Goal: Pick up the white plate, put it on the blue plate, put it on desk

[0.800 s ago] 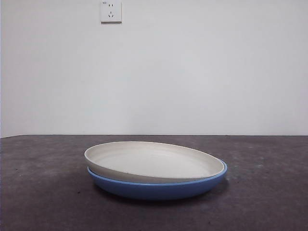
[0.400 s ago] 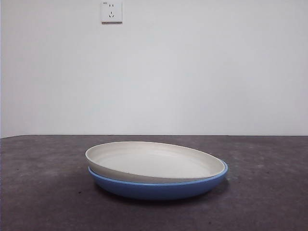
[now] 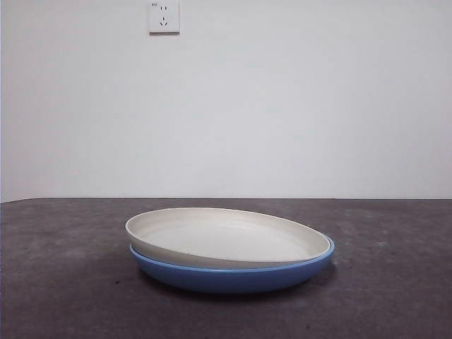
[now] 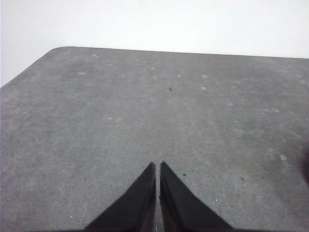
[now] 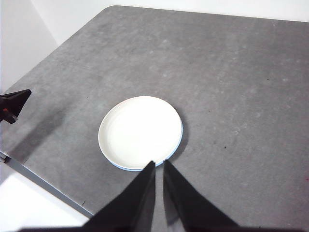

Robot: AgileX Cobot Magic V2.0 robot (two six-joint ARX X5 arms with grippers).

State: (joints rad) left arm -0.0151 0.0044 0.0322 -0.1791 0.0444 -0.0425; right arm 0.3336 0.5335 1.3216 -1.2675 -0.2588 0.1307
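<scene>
Cream-white and matte, the round shallow white plate (image 3: 226, 236) sits nested on the glossy medium-blue plastic plate (image 3: 233, 277), a little off-centre and tilted, likely because their sloping rims are alike in size. Both rest on the mottled grey-brown counter (image 3: 56, 282). The right hand (image 5: 159, 164) hangs high above them, jaws narrow and empty. The left hand (image 4: 158, 165), nearly closed, waits over bare counter.

the front view is taken low and level across the desk (image 3: 63, 282), close to the stacked plates. the right wrist view is aimed down from high above, sharing the white plate (image 5: 140, 132). only bare desk is seen by the left wrist view.
</scene>
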